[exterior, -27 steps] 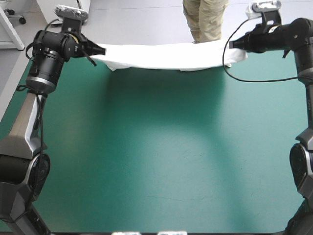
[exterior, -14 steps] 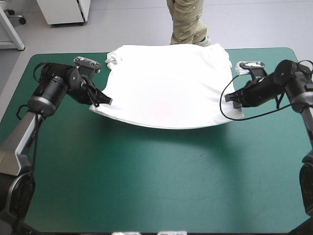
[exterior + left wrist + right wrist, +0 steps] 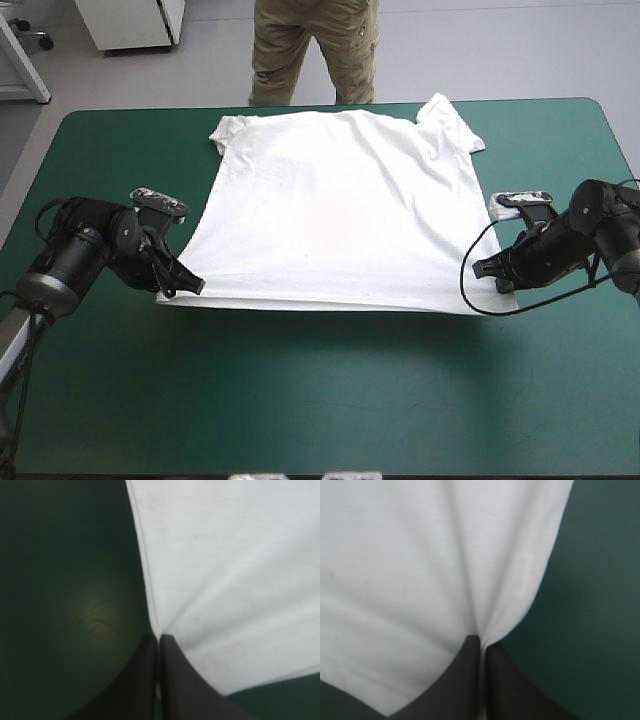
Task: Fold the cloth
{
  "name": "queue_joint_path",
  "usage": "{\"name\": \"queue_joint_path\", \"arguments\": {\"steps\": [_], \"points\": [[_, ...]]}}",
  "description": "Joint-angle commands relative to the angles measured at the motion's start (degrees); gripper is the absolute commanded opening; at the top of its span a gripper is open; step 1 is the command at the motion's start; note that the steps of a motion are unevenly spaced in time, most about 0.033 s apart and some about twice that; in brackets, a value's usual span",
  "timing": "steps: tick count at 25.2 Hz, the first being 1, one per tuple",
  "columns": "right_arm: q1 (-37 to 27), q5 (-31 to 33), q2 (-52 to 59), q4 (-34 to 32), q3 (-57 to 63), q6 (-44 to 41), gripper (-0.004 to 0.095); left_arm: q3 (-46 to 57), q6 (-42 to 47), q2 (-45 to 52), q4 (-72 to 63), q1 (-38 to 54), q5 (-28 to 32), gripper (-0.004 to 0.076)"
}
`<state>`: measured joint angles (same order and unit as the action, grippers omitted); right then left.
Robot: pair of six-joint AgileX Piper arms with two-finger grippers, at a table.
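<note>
T-shirt (image 3: 340,210) lies partly on the teal-green desk (image 3: 320,400), sleeves toward twelve o'clock, hem held up toward six. At its eight and four o'clock corners, the left gripper (image 3: 192,286) and right gripper (image 3: 483,268) have fingers (image 3: 142,680) clamped on the hem, likely stretching it smooth for folding.

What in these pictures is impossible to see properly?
High view: whether the T-shirt lies front or back up; its plain white shows no detail.
High view: the table beneath it, covered by the fabric.
Wrist views: sleeves and neck, cut off beyond the corners pinched by the left gripper and right gripper.
</note>
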<state>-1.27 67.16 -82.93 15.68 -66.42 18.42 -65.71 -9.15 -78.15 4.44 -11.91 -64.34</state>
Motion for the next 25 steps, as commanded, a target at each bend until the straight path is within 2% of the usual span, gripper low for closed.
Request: {"name": "queue_joint_path", "arguments": {"steps": [1, 8, 12, 17, 25], "points": [[0.0, 0.2, 5.9, 0.2, 2.2, -0.8, -0.0013, 2.3, 0.3, 5.8, -0.7, 0.0, 0.5, -0.0009], [0.1, -5.1, 16.4, 0.3, 14.0, -2.2, -0.0013, 12.7, 2.2, 13.0, -2.6, 0.0, 1.9, -0.0009], [0.1, -6.2, 21.0, 0.0, 21.9, -2.6, -0.0013, 18.5, 2.2, 16.0, -5.9, 0.0, 2.0, -0.0009], [0.1, -6.8, 21.5, 0.0, 28.9, -2.6, -0.0013, 21.7, 1.2, 16.6, -8.0, 0.0, 0.1, -0.0009], [0.1, -9.9, 21.8, -0.5, 30.1, -2.7, -0.0013, 23.1, -0.1, 16.6, -8.1, 0.0, -0.9, -0.0009]]}}
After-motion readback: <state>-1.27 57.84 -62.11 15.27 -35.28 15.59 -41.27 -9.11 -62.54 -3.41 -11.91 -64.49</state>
